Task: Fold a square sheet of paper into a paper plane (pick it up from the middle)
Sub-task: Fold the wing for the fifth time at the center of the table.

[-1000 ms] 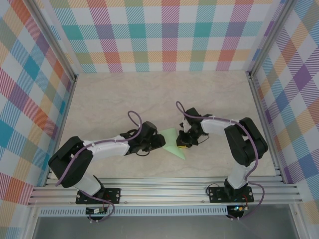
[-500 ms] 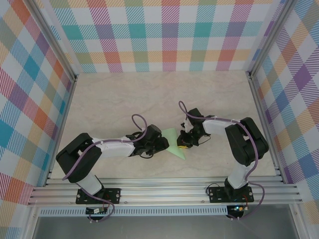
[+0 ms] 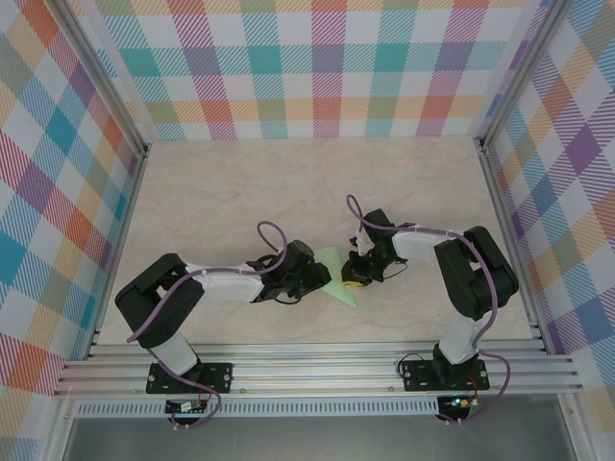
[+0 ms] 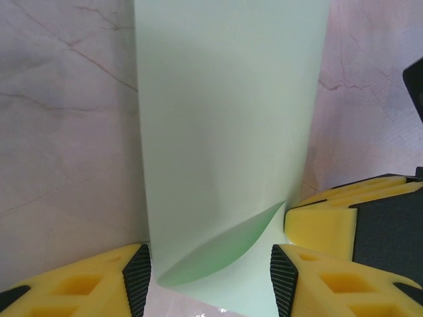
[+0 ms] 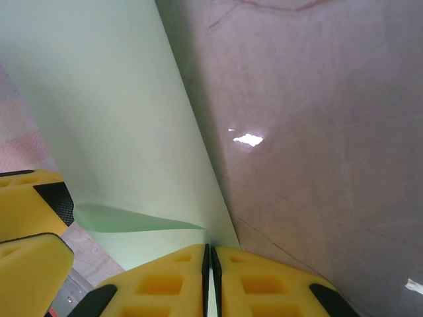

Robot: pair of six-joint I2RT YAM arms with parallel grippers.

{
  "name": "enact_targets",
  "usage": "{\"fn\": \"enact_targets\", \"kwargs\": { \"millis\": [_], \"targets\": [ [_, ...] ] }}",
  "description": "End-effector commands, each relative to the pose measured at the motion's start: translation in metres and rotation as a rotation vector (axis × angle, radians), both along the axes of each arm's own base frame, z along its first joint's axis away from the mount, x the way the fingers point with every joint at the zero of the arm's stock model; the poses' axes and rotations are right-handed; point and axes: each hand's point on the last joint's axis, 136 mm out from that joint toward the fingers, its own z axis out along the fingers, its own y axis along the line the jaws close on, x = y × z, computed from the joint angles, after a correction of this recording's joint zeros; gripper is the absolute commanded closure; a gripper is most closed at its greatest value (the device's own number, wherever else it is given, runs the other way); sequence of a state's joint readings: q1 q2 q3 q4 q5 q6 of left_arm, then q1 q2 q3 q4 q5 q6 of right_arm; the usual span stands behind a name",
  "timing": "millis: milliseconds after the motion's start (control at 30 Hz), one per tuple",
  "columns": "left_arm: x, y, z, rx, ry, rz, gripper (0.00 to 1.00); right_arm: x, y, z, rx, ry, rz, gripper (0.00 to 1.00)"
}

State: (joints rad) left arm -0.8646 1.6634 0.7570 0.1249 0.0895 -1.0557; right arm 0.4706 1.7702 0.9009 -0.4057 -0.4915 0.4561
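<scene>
Pinches one edge of the sheet of paper (image 5: 99, 119) with the right hand (image 5: 209, 259), clenched tight, with just the thin green edge poking in between the two yellow fingers. Holds the left hand (image 4: 209, 281) about half open, one finger on each side of the sheet. Stretches straight away from the left hand over the bench (image 4: 59, 132), pale green and plain. Curls up into a soft loop just ahead of the left fingertips, not pressed flat yet. Seems to touch both left fingers at its sides, but hard to tell if squeezed there or only resting, so better to call that hand released than grasping. Seen from above, sits in the small gap between the two hands, close against both.

Could go wrong in a few ways from here. Might slip out of the right hand if tugged, being so thin and smooth. Might rip near the pinch if pulled two ways at once. Might get a crooked fold if pressed down at the loop with the edges not lined up, and cannot undo a bad crease. Could also knock the two hands together, being so near each other. Best to go slow and line up the edges first.
</scene>
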Motion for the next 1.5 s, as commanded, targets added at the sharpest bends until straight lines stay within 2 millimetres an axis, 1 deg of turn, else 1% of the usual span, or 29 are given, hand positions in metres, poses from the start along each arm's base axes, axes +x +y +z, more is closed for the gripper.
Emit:
{"fn": "enact_targets", "kwargs": {
  "millis": [0,167,333,467,567,667,733,800,833,933,1067,1200,1333,1467],
  "targets": [
    [0.003,-0.015,0.009,-0.051,-0.021,-0.016,0.47,-0.004,-0.012,-0.016,-0.056,0.012,-0.02,0.87],
    [0.005,-0.02,0.017,-0.084,-0.049,-0.022,0.49,-0.004,-0.014,-0.016,-0.053,0.014,-0.031,0.87],
    [0.008,-0.022,0.026,-0.109,-0.081,-0.017,0.56,-0.001,-0.014,-0.015,-0.042,0.011,-0.04,0.87],
    [0.009,-0.024,0.027,-0.116,-0.087,-0.019,0.61,0.002,-0.014,-0.014,-0.039,0.007,-0.051,0.86],
    [0.008,-0.027,0.028,-0.121,-0.089,-0.03,0.63,0.004,-0.014,-0.012,-0.038,-0.002,-0.058,0.86],
    [0.007,-0.033,0.029,-0.129,-0.085,-0.062,0.63,0.006,-0.016,-0.012,-0.042,-0.006,-0.068,0.86],
    [0.004,-0.036,0.027,-0.12,-0.077,-0.083,0.61,0.008,-0.016,-0.011,-0.046,-0.009,-0.075,0.86],
    [0.002,-0.037,0.025,-0.113,-0.073,-0.089,0.61,0.009,-0.017,-0.01,-0.048,-0.014,-0.082,0.84],
    [0.001,-0.036,0.024,-0.107,-0.07,-0.089,0.61,0.01,-0.017,-0.008,-0.046,-0.016,-0.086,0.83],
    [0.001,-0.031,0.019,-0.072,-0.06,-0.076,0.69,0.011,-0.017,-0.002,-0.037,-0.029,-0.095,0.81],
    [0.002,-0.027,0.017,-0.047,-0.06,-0.066,0.79,0.013,-0.018,0.009,-0.034,-0.061,-0.1,0.76],
    [0.003,-0.027,0.015,-0.026,-0.054,-0.066,0.86,0.011,-0.022,0.018,-0.043,-0.092,-0.098,0.75],
    [0.005,-0.03,0.016,-0.024,-0.052,-0.07,0.88,0.007,-0.021,0.027,-0.009,-0.126,-0.075,0.75],
    [0.006,-0.031,0.014,-0.004,-0.039,-0.075,0.9,0.002,-0.017,0.035,0.032,-0.135,-0.054,0.81]
  ]
}}
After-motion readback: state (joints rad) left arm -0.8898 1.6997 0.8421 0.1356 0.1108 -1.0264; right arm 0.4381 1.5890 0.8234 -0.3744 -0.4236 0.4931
